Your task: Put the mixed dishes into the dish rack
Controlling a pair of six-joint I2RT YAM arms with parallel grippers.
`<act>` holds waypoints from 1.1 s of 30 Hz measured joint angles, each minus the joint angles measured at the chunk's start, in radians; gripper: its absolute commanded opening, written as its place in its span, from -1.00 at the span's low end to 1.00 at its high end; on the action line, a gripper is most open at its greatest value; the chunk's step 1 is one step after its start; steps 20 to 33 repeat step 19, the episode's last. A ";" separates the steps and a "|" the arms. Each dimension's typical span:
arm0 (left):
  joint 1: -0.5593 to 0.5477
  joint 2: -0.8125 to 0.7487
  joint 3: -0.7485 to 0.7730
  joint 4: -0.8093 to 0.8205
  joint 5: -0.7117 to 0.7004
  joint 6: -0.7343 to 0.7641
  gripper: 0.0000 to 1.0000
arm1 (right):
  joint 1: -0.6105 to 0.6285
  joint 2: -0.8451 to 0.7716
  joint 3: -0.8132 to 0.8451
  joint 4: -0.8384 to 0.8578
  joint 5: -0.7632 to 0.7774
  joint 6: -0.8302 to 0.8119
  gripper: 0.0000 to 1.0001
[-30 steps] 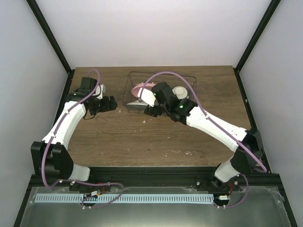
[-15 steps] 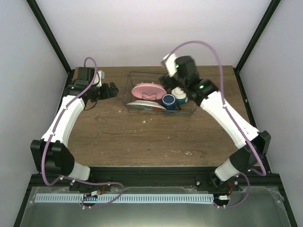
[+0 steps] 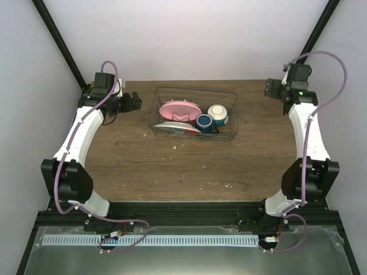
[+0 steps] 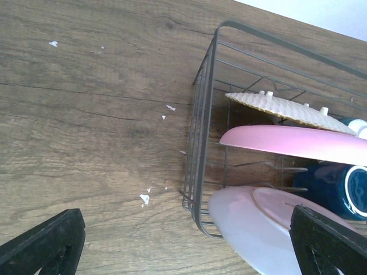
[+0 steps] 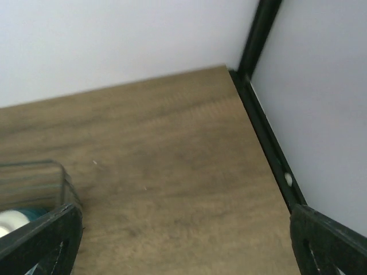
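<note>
Swinging off the dish rack [image 3: 195, 136], the right arm now sits folded at the far right corner of the worktop [image 3: 172, 172], where half a second ago it hung over the rack's right end. The left arm has drawn back slightly toward the far left.

From above, the left claw [image 3: 134, 103] hangs just off the rack's left end and the right claw [image 3: 268, 89] stands well apart from the rack. Inside it are the pink plate [image 3: 179, 107], a paler plate [image 3: 171, 127] at the near side, the blue mug [image 3: 204, 122] and the cream bowl [image 3: 218, 113]. No dish shows on the bare wood.

At the left wrist, the claw [image 4: 186, 240] is spread wide with nothing between its fingers. Ahead, the woven plate [image 4: 287, 109] stands on edge behind the pink one, and white crumbs [image 4: 144, 199] dot the wood beside the rack.

At the right wrist, the claw [image 5: 183, 240] is also spread and empty, facing bare worktop with only a rack corner in sight.

Loading looks finished, and probably only parking the arms is left.
</note>
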 measured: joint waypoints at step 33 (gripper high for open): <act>0.001 -0.003 0.005 -0.021 -0.051 0.025 0.99 | -0.026 0.001 -0.159 -0.016 -0.039 0.058 1.00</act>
